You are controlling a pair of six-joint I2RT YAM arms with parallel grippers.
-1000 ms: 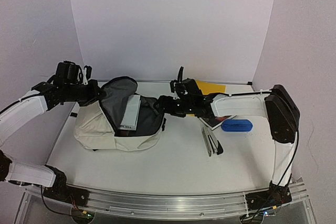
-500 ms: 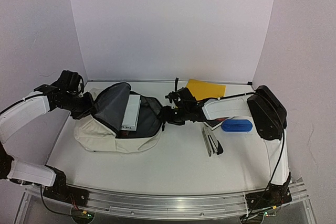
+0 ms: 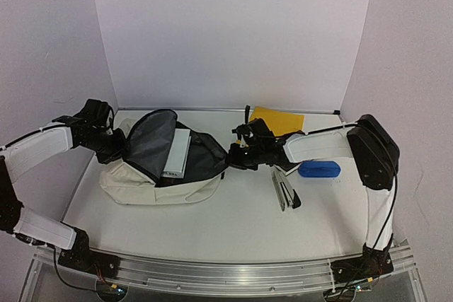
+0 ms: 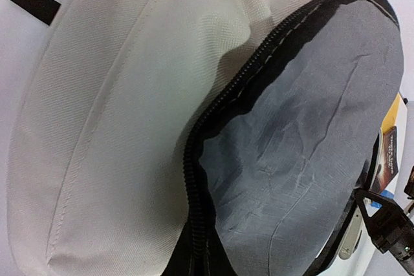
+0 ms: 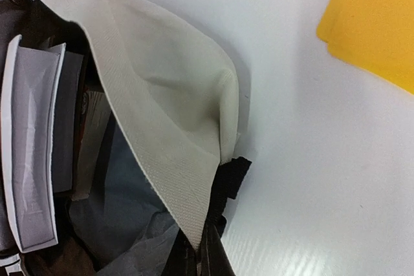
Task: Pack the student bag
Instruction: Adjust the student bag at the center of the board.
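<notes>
The student bag point(image 3: 134, 178) lies on its side at the left of the table, cream outside with a grey lining point(image 4: 304, 134), its mouth wide. My left gripper point(image 3: 117, 146) is shut on the bag's black zipper edge point(image 4: 194, 198) at the left of the mouth, holding the flap up. At the right end of the mouth my right gripper point(image 3: 228, 156) is shut on the cream rim point(image 5: 174, 172), beside a black strap point(image 5: 229, 179). Both wrist views show the fingertips pinching fabric. A white book point(image 3: 177, 152) stands inside the bag point(image 5: 162, 75).
A yellow folder point(image 3: 281, 118) lies at the back, also in the right wrist view point(image 5: 375, 24). A blue case point(image 3: 319, 169) and a black and silver stapler-like tool point(image 3: 284, 190) rest right of the bag. White walls close off the back and both sides.
My right gripper has closed on the bag's right rim after standing open a second ago. My left gripper has dropped lower, still holding the flap.
</notes>
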